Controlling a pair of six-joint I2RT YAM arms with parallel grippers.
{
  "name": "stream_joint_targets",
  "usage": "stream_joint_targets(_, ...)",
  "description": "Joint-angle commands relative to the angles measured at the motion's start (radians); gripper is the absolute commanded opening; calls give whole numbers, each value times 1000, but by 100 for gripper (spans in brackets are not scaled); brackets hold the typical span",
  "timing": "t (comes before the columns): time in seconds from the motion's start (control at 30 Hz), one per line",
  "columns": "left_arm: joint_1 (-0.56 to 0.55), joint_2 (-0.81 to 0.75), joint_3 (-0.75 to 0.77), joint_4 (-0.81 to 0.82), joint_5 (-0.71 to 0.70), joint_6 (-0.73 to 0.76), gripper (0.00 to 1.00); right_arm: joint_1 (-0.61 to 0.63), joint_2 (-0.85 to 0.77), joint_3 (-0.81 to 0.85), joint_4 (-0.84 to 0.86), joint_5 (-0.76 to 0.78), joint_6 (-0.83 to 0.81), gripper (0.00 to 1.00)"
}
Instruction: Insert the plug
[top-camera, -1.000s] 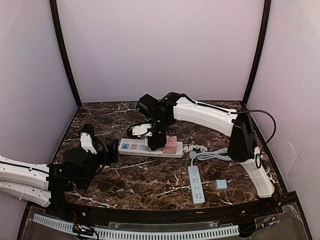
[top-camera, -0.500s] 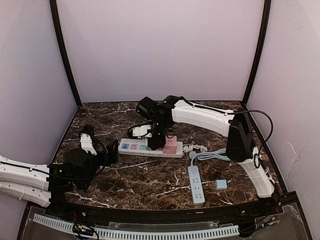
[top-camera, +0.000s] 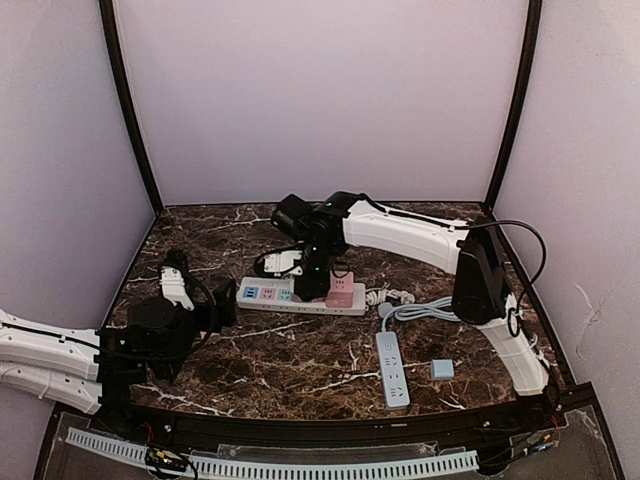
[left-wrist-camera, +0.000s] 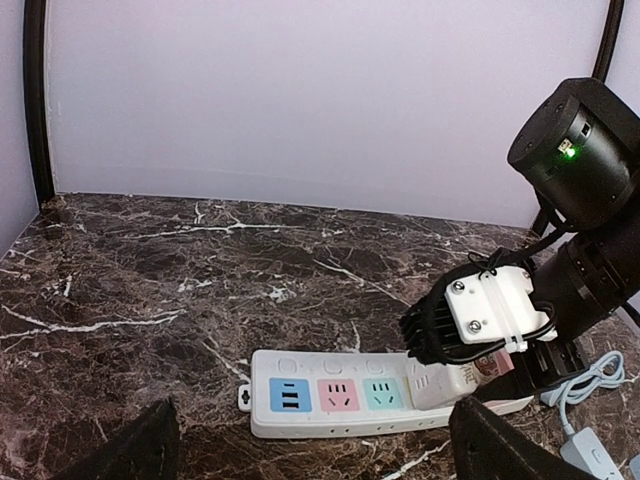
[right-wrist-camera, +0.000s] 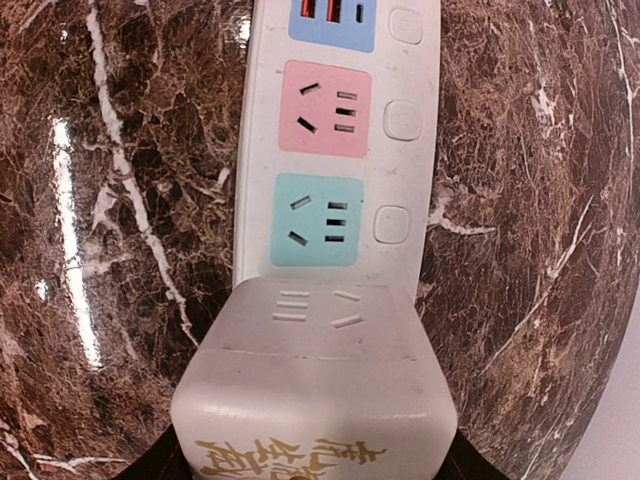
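A white power strip (top-camera: 298, 297) with blue, pink and teal sockets lies across the table's middle. My right gripper (top-camera: 316, 280) is shut on a white cube-shaped plug (right-wrist-camera: 315, 390) with gold lettering. In the right wrist view the plug covers the power strip (right-wrist-camera: 340, 150) just past the teal socket (right-wrist-camera: 318, 220). In the left wrist view the plug (left-wrist-camera: 450, 380) sits low over the right part of the power strip (left-wrist-camera: 330, 400); whether its pins are in I cannot tell. My left gripper (left-wrist-camera: 320, 455) stands open to the left of the strip, nothing between its fingers (left-wrist-camera: 130, 450).
A pink block (top-camera: 343, 291) sits at the strip's right end. A second, light blue power strip (top-camera: 392, 368) with its cable lies front right, a small blue cube (top-camera: 441, 369) beside it. Black frame posts and walls bound the table.
The right arm has shifted slightly left with the plug in its grip. The left arm has not moved.
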Motion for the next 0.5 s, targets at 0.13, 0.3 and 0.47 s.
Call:
stream_joint_targets(0.13, -3, 2, -17, 13, -23, 16, 93, 32, -1, -10, -79, -37, 37, 0)
stream_joint_targets(0.3, -3, 1, -18, 15, -23, 16, 93, 37, -7, -19, -90, 4, 57, 0)
stream_joint_targets(0.47, -3, 0, -19, 15, -22, 17, 93, 30, -31, -65, -13, 91, 42, 0)
